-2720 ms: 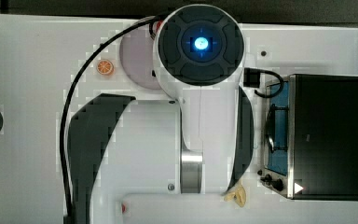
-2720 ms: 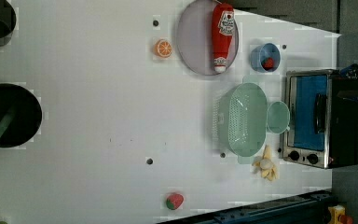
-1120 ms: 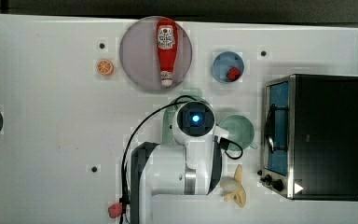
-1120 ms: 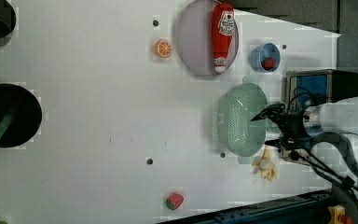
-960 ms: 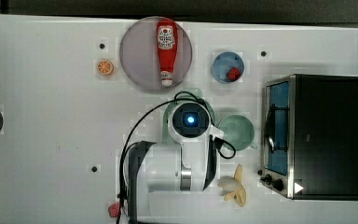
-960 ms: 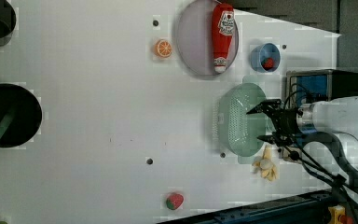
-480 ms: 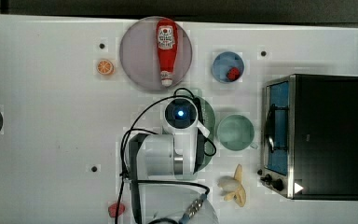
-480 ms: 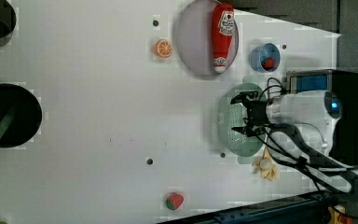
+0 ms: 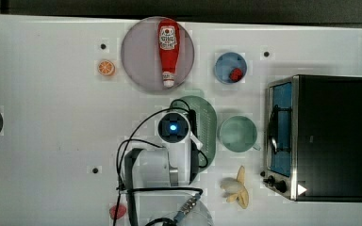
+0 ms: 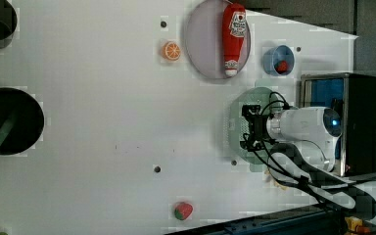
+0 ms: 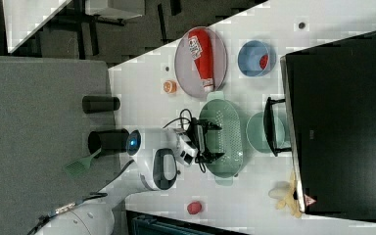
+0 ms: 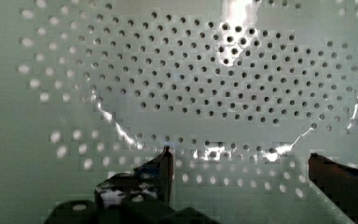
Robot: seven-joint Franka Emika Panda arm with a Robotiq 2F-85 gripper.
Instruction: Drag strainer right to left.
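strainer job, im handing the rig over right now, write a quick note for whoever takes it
Gripper: open, fingers spread wide, poised over the perforated centre of the pale mint-green oval plastic strainer, holding nothing; contact with it cannot be told.
Strainer: in the top view it lies just below the round grey-lilac plate that carries the red ketchup bottle, with the round teal-green cup at the top view's right of it and the black toaster oven further right.
Done: arm brought over the strainer.
Left: engage the strainer and drag it toward the top view's left, probably keeping clear of the plate.
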